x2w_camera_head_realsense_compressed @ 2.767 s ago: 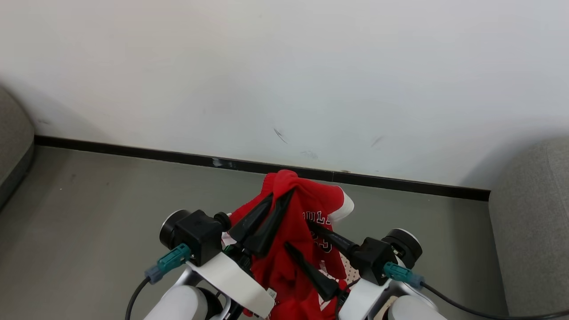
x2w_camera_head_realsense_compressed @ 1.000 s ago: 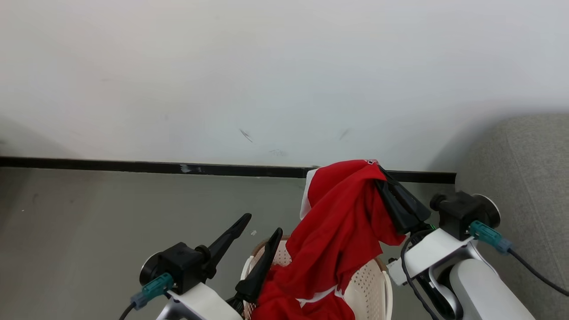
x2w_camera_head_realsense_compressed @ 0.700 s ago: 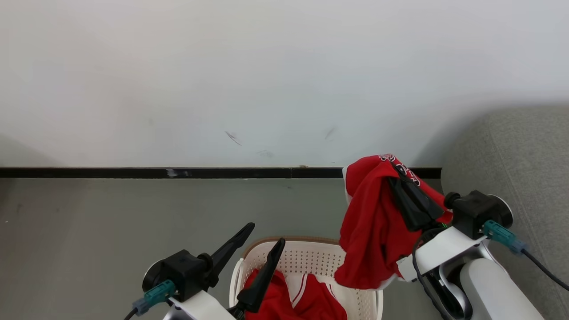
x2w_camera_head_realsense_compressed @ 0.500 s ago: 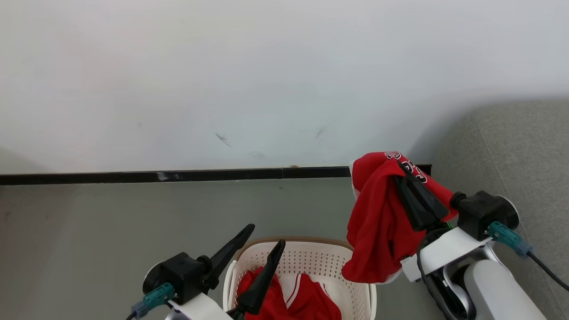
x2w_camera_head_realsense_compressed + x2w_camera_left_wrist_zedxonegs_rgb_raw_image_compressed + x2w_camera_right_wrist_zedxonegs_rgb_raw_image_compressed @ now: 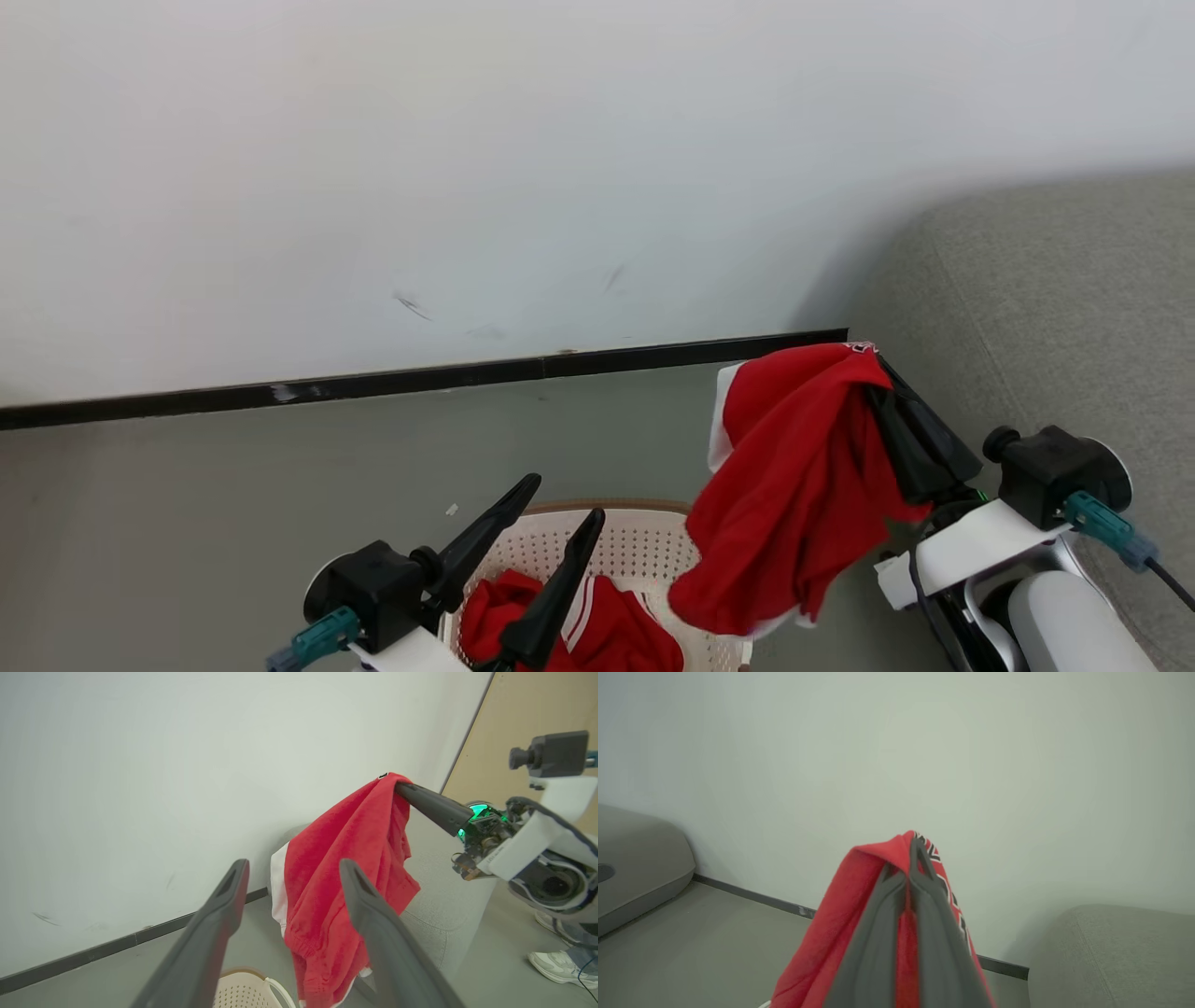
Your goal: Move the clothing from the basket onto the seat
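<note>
Head view: the right end effector is clamped on a red garment with white trim. Its two dark fingers are pressed together and pinch the cloth near the tips. The garment hangs free below the grip and is bunched in folds. Its lower hem overlaps the right-hand rim of the basket; whether hem and rim touch cannot be told.

The seat stands to the right of the garment, against the wall. The garment is beside the seat's rounded edge, not on it.

The left end effector has its fingers spread wide apart and holds nothing. It is positioned over the near left part of the basket. More red clothing lies inside the basket, one piece showing white stripes. The basket rests on the grey floor, in front of a black skirting board.

Left wrist view: the garment drapes from the closed right end effector, with the seat behind it. A white edge runs down the garment's left side. The left end effector frames it with parted fingers. A person's shoe is on the floor at lower right.

Right wrist view: the right end effector shows both fingers together with red cloth between and around them. Black lettering with white outline is visible beside the tips. The seat is at lower right.
</note>
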